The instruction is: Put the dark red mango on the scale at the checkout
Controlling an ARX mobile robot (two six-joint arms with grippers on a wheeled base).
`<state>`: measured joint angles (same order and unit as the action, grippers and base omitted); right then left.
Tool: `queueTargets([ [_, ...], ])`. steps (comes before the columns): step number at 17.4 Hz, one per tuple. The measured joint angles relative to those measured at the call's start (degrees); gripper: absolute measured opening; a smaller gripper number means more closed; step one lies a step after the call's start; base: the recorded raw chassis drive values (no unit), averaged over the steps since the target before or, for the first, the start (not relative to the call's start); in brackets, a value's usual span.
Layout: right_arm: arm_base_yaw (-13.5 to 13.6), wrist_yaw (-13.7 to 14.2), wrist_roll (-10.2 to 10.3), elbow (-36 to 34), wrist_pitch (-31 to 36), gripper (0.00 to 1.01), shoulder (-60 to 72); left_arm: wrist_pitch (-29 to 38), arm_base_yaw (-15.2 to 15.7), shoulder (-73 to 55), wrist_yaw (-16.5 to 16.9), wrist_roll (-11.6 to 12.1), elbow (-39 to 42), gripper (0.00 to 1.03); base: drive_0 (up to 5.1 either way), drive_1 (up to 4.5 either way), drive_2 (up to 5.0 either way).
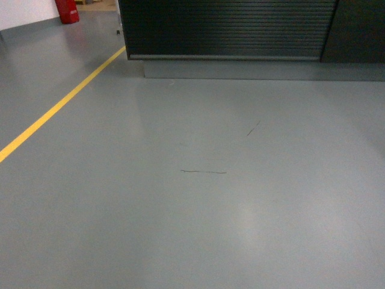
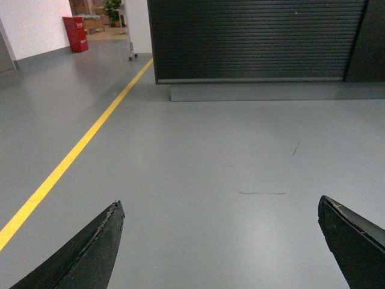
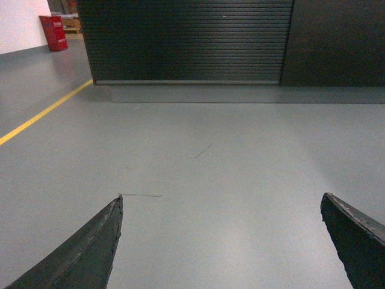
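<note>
The checkout (image 1: 228, 30) stands ahead as a black counter with a horizontally slatted front panel; it also shows as the checkout (image 2: 258, 39) in the left wrist view and the checkout (image 3: 186, 39) in the right wrist view. Only its front shows, its top is out of view. The dark red mango and the scale are out of view. My left gripper (image 2: 221, 201) is open over bare grey floor, nothing between its fingers. My right gripper (image 3: 221, 197) is open too and holds nothing. Neither gripper appears in the head view.
A yellow floor line (image 1: 57, 108) runs diagonally at the left. A red bin (image 1: 67, 11) stands far left by a white wall. A grey plinth (image 1: 258, 69) runs under the counter. Thin dark scuff marks (image 1: 203, 172) lie on the grey floor.
</note>
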<state>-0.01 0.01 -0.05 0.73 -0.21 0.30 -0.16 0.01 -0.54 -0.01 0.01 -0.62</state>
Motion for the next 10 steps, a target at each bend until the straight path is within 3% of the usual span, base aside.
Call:
queueTargets([
  [10, 0.0, 0.0, 0.0, 0.0, 0.0, 0.98, 0.0, 0.0, 0.0, 0.0, 0.0, 0.0, 0.0, 0.98, 0.0, 0.00, 0.0],
])
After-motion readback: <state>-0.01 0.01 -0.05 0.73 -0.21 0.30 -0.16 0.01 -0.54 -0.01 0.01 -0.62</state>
